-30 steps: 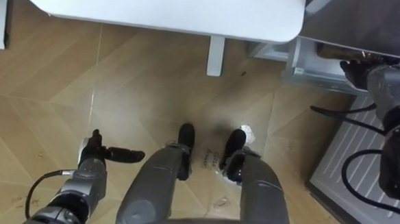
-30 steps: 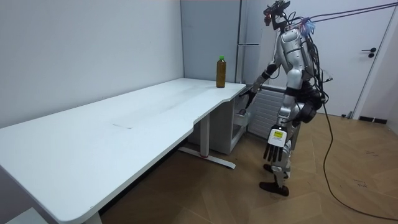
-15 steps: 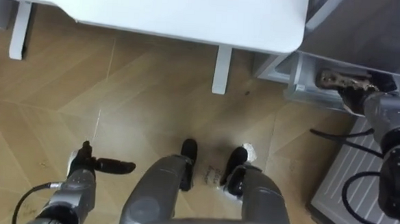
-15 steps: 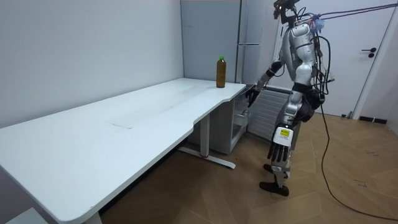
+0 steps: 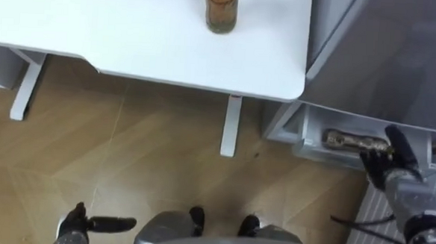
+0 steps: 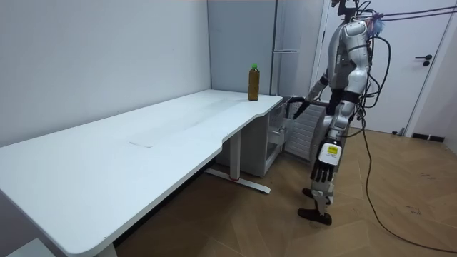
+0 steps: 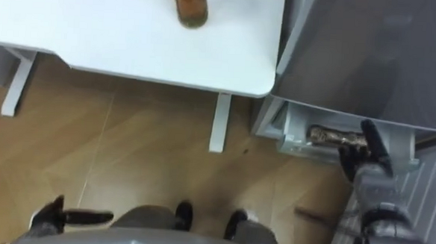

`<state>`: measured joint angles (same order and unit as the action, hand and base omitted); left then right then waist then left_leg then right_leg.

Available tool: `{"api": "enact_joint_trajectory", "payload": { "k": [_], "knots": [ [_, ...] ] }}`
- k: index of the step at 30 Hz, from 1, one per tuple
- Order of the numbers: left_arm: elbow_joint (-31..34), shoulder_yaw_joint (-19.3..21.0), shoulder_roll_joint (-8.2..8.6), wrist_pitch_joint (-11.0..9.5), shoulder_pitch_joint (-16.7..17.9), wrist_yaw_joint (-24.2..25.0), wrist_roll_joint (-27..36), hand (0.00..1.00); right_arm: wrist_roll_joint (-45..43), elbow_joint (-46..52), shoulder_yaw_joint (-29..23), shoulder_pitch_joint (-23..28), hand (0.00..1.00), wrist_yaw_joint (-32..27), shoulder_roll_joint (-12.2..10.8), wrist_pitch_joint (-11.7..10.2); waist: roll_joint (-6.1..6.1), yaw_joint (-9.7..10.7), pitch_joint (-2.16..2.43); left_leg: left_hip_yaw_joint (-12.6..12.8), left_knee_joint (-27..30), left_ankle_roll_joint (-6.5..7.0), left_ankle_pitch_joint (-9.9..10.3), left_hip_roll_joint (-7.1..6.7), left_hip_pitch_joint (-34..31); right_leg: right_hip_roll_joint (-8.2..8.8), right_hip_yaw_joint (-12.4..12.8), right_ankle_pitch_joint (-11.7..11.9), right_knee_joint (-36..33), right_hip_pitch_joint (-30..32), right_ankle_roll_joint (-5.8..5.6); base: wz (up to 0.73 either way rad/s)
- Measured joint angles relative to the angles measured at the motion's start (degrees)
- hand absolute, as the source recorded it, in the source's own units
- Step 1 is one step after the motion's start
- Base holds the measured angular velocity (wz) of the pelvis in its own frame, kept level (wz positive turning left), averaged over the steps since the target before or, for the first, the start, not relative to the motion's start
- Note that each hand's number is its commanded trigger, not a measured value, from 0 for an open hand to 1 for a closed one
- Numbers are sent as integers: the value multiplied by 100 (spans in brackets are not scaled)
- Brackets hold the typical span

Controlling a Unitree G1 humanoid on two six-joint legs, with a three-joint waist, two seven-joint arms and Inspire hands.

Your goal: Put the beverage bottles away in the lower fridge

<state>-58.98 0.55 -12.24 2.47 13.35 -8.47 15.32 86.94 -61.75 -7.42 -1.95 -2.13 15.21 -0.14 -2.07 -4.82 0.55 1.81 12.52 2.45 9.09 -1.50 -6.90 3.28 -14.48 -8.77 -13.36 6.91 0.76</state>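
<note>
Bottle (image 5: pixel 221 10) upright on worktop (image 5: pixel 95 33); right robot hand (image 5: pixel 386 157) spread, empty, by fridge drawer (image 5: pixel 311 134); left robot hand (image 5: pixel 85 223) slack. I'd grip mid-body, keep vertical.

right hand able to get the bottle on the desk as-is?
Probably yes: the right hand is open and empty beside the desk corner, and the desk around the bottle is bare.
</note>
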Motion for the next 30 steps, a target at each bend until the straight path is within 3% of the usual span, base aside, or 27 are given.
{"api": "enact_joint_trajectory", "payload": {
  "k": [4,8,9,14,15,20,27,30],
  "knots": [
    [-12,152,111,-5,162,2,15,0,-432,-84,182,645,0,263,-229,-11,21,14,-15,13,-44,-8,98,34,294,-52,9,-4,168,-338,-24,-5],
    [-19,345,266,-161,286,-123,-48,0,-1281,-505,277,931,0,487,-496,-9,2,143,-98,97,-241,-13,100,46,574,-68,22,-21,217,-575,-37,-10],
    [-30,366,285,-162,287,-142,-45,0,-1457,-523,299,995,0,489,-521,-9,8,166,-101,106,-259,-13,105,54,607,-70,23,-24,269,-598,-41,0],
    [-140,378,331,-231,293,-268,-3,0,-3197,-886,631,1198,0,704,-616,38,-17,223,-77,116,-301,-29,142,61,739,-104,89,-47,285,-717,-47,-5],
    [-145,385,349,-228,317,-317,26,0,-3670,-1006,629,1187,0,707,-619,57,-32,290,-96,114,-298,-28,157,61,764,-106,82,-63,287,-756,-52,7],
    [-195,668,515,-194,313,-394,27,0,-4983,-1149,621,1207,0,725,-640,160,-47,290,-94,121,-309,-40,221,74,944,-146,146,-88,378,-927,-55,-2],
    [-210,1063,529,-73,280,-502,106,0,-5569,-1193,601,1189,0,696,-598,275,-11,285,-68,123,-298,-52,254,69,1030,-166,169,-93,383,-1003,-49,0],
    [-182,1277,529,-36,262,-661,549,0,-5631,-1191,589,1147,0,653,-590,333,15,278,-58,116,-301,-51,254,73,1075,-166,168,-93,394,-1056,-49,0]
  ]
}}
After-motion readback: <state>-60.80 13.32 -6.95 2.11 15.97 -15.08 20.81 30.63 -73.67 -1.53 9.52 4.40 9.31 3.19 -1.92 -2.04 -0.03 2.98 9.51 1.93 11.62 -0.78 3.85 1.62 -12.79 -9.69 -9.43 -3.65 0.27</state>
